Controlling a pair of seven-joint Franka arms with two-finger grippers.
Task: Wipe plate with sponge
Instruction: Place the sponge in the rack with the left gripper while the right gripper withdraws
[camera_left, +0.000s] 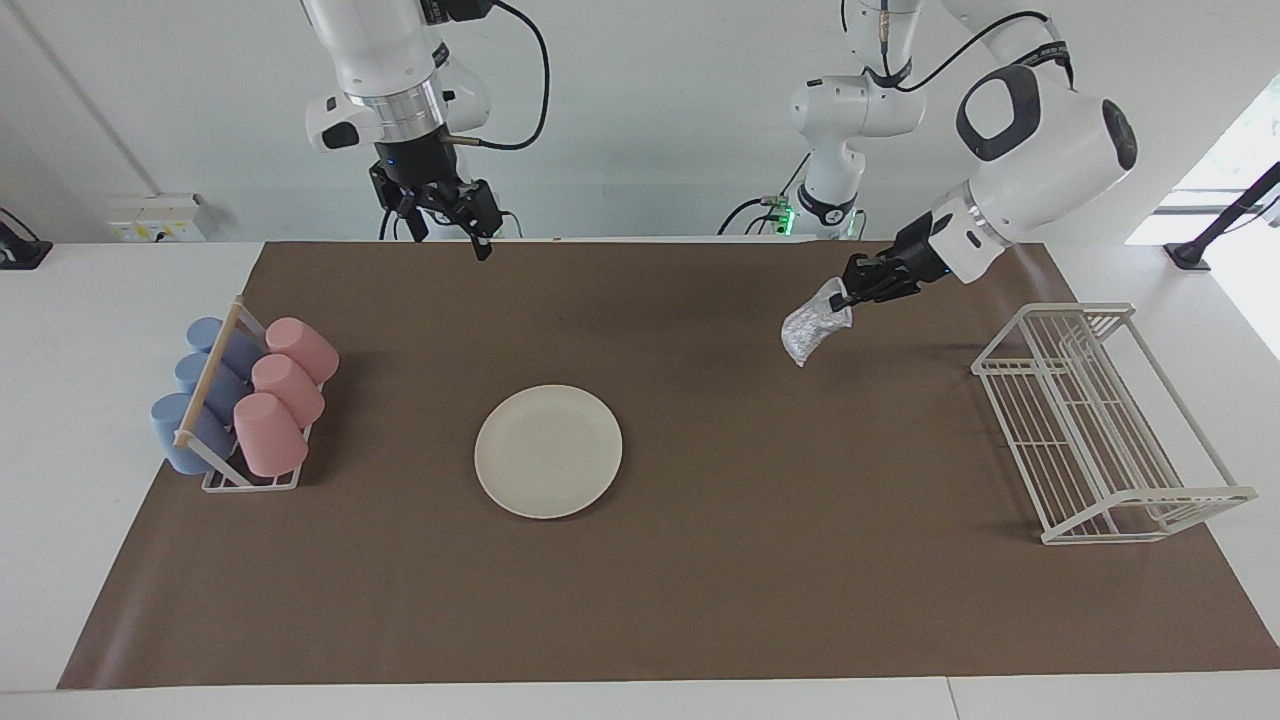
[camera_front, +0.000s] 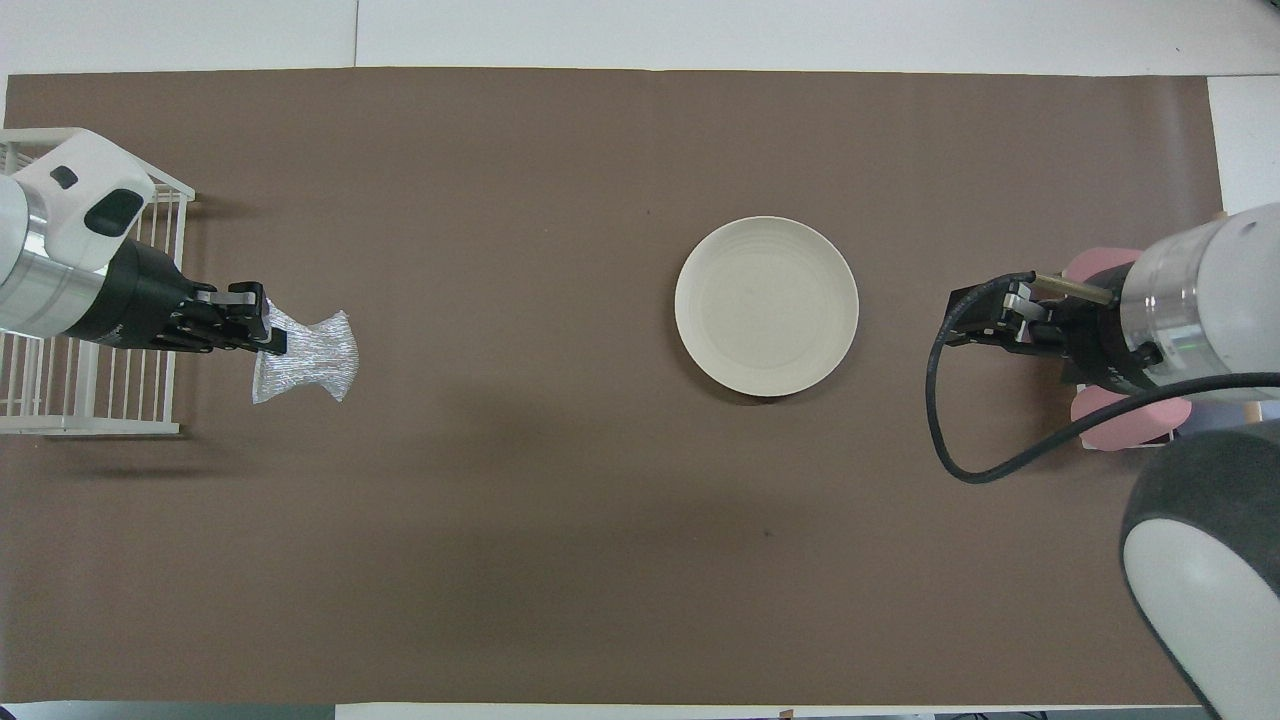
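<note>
In the facing view the left claw (camera_left: 845, 298) hangs over the brown mat (camera_left: 700, 600) toward the left arm's end of the bench, pinched tight on one edge of the sponge (camera_left: 808, 330), which droops below it clear of the surface. The plate (camera_left: 548, 451) lies flat on the mat, well apart from the sponge and toward the right arm's end from it. The right claw (camera_left: 452, 222), its fingers spread and empty, is up over the mat beside the cup rack.

In the overhead view the left claw (camera_front: 268, 338) holds the sponge (camera_front: 305, 357) just beside the wire rack (camera_front: 60, 425). The plate (camera_front: 766, 306) sits between the two claws, and the right claw (camera_front: 975, 322) is the closer to it. To wipe, the sponge would have to travel sideways along the bench toward the plate, then down.
</note>
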